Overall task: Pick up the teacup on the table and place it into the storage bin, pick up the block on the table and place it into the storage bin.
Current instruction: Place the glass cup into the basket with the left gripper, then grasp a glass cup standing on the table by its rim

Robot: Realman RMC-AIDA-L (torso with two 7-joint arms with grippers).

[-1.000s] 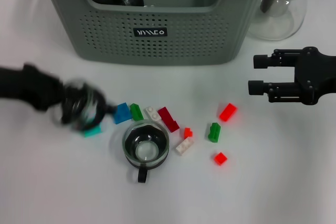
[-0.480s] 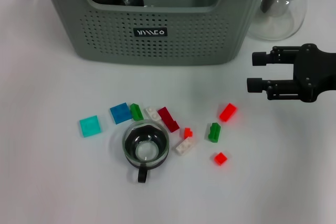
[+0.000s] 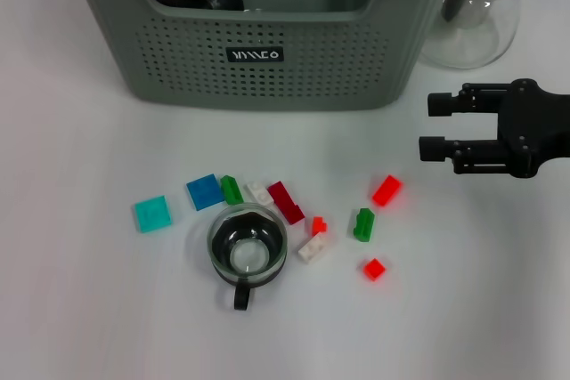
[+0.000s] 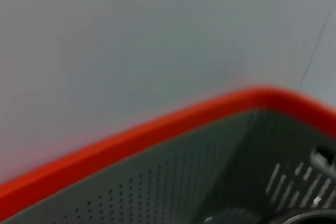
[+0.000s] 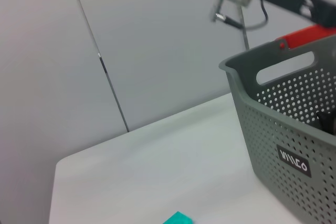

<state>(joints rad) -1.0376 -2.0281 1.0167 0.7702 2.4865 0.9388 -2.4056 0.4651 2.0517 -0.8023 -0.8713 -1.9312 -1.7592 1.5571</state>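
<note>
- Apparently the carrying of another glass cup to the bin is the step in hand; the clear glass teacup with the black handle [image 3: 247,253] stands upright on the white table [image 3: 80,309], handle toward the robot, not yet gripped.
- Small plastic building blocks lie scattered round it: a blue block [image 3: 205,191], a green block [image 3: 232,190] and a white block [image 3: 313,248] just beside the cup, a turquoise flat block [image 3: 152,214] farther to the left.
- The large grey-green perforated storage bin [image 3: 267,60] stands beyond them, with a dark object already in its left corner.
- The right tool [image 3: 430,126] hovers spread and empty, well apart from the cup, up and to its right.
- The left tool is out of the head view; its state cannot be told.
- Next, I judge, the left tool must set down in the bin whatever it may hold, though whether it holds anything cannot be told.
</note>
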